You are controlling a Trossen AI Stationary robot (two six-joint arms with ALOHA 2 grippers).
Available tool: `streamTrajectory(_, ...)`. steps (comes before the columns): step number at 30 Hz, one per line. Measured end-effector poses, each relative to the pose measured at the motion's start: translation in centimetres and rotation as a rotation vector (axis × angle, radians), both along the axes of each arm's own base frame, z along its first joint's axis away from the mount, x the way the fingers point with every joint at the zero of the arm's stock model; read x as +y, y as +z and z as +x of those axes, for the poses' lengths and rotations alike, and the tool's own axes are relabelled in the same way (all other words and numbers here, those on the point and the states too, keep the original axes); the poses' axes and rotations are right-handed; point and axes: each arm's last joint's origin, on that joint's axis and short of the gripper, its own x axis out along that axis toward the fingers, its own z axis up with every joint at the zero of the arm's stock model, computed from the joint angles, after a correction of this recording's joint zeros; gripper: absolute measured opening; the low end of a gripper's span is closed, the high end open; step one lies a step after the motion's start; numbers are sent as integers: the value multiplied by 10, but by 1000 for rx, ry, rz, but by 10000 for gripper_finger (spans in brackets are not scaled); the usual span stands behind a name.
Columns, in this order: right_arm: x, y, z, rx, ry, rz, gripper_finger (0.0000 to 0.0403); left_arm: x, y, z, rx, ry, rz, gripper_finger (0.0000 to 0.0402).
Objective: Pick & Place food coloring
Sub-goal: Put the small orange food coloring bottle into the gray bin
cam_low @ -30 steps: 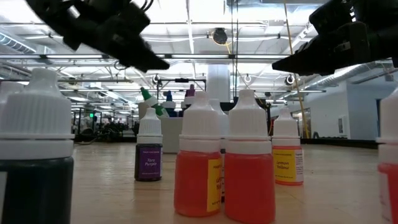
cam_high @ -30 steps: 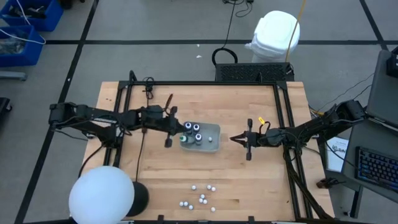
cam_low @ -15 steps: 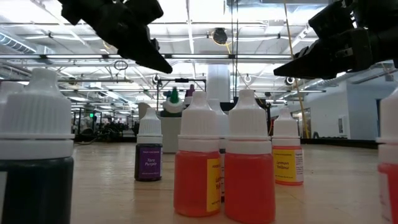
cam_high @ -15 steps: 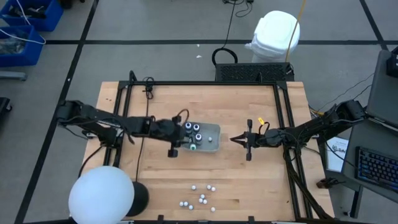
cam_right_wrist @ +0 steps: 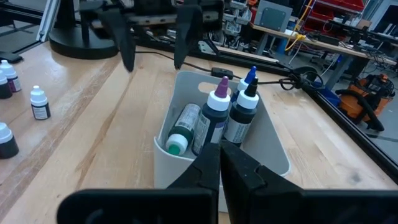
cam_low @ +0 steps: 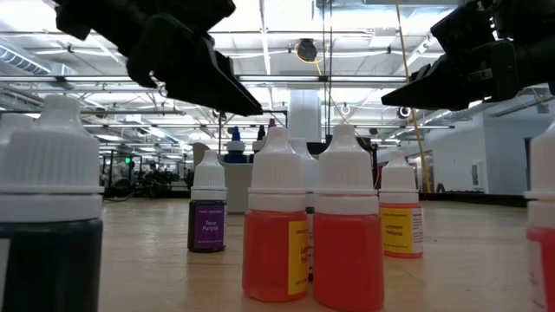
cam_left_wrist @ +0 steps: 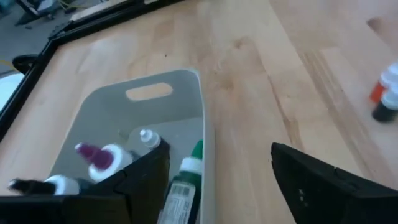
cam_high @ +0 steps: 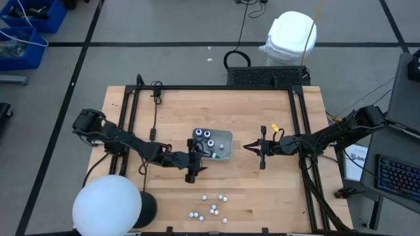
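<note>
Drop-off looks done: the left tool (cam_high: 193, 162), fingers apart and empty, hangs at the tray's (cam_high: 226, 155) seven o'clock. Next, fetch from the small bottles (cam_high: 211, 208) at six o'clock (right tool (cam_high: 247, 147) shut, waiting).

You see a wooden table (cam_high: 164, 111) with black frame rails, translucent grey tray (cam_high: 225, 139) near its middle, white bin (cam_high: 291, 36) beyond the far edge, white globe lamp (cam_high: 106, 208) at your near left corner, keyboard (cam_high: 397, 177) off right.

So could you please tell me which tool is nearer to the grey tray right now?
Left. The left tool is open at the grey tray's near-left corner; the right tool is shut, a short gap off its right side.
</note>
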Motion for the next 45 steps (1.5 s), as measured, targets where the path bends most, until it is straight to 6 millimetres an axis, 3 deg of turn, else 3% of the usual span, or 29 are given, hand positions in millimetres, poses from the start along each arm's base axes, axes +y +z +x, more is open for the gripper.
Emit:
streamTrajectory(6, 0, 0, 0, 0, 0, 0, 4, 1, -15, 6, 6, 79, 50, 290)
streamTrajectory(14, 0, 0, 0, -1, -2, 12, 4, 1, -4, 8, -68, 95, 9, 257)
streamTrajectory(20, 0, 0, 0, -4, -6, 34, 4, 3, 7, 3, -88, 93, 37, 206)
streamTrajectory(24, 0, 0, 0, -5, -9, 48, 4, 10, 27, -6, -112, 113, 88, 132)
streamTrajectory(28, 0, 0, 0, -5, -8, 43, 4, 31, 56, -15, -170, 60, 64, 35)
streamTrajectory(30, 0, 0, 0, -4, -7, 39, 4, 49, 65, -18, -178, 44, 35, 11)
streamTrajectory(36, 0, 0, 0, -4, -6, 37, 4, 99, 68, -19, -163, -71, -54, 4)
streamTrajectory(45, 0, 0, 0, -5, -9, 55, 4, 146, 58, -36, -227, -92, -89, 4)
